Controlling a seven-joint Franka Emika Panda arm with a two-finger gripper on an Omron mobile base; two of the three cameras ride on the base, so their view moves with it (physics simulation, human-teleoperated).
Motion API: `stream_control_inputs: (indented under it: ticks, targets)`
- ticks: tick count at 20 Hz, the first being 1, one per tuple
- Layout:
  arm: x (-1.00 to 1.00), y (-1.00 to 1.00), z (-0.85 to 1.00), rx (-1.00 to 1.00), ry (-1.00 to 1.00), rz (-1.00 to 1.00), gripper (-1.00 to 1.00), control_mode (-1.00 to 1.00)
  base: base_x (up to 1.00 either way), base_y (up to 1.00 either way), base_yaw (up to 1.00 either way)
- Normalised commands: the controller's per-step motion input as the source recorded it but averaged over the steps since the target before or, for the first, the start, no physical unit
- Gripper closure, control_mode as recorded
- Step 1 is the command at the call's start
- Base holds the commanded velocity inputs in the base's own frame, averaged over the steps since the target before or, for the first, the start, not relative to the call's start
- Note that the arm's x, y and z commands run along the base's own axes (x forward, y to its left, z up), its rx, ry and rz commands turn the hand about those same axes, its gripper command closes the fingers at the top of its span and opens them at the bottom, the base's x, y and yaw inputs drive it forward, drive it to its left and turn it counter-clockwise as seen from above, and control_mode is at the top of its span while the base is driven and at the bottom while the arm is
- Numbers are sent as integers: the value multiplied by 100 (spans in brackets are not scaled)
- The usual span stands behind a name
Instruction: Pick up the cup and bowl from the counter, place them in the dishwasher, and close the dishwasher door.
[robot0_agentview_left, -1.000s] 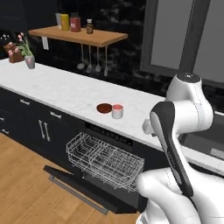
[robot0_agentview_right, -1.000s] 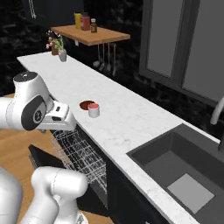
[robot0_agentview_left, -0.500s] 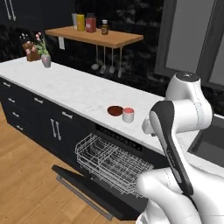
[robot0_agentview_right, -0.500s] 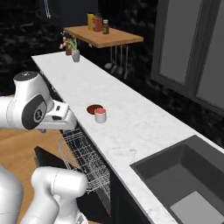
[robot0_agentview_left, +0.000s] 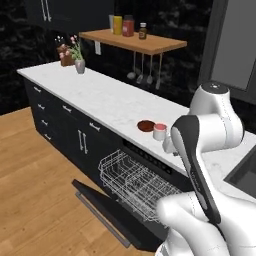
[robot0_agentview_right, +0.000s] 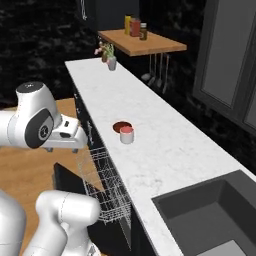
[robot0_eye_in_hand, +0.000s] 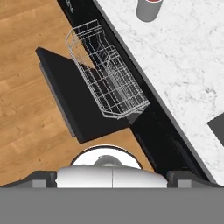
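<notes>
Both base views shifted since a moment ago, so only a base drive, not a move of things. Cup (robot0_agentview_left: 159, 132) and bowl (robot0_agentview_left: 146, 125) touching, near counter (robot0_agentview_left: 100, 100) front edge above open dishwasher (robot0_agentview_left: 135, 182). Gripper opening: cannot tell. Picking not yet begun.

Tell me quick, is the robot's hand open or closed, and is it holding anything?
Gripper: cannot be told. The small white cup with the salmon-red inside and the shallow reddish-brown bowl both sit on the white marble counter, unheld.
</notes>
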Motion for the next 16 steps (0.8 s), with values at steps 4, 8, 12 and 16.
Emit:
stream_control_inputs:
  ticks: [4,8,12,16]
  targets:
    - [0,0,0,0,0,0,-100,100,-33,-34,20]
    - [0,0,0,0,0,0,-100,100,-15,-45,19]
    - [0,0,0,0,0,0,-100,100,24,-46,16]
    - [0,0,0,0,0,0,-100,100,16,-69,18]
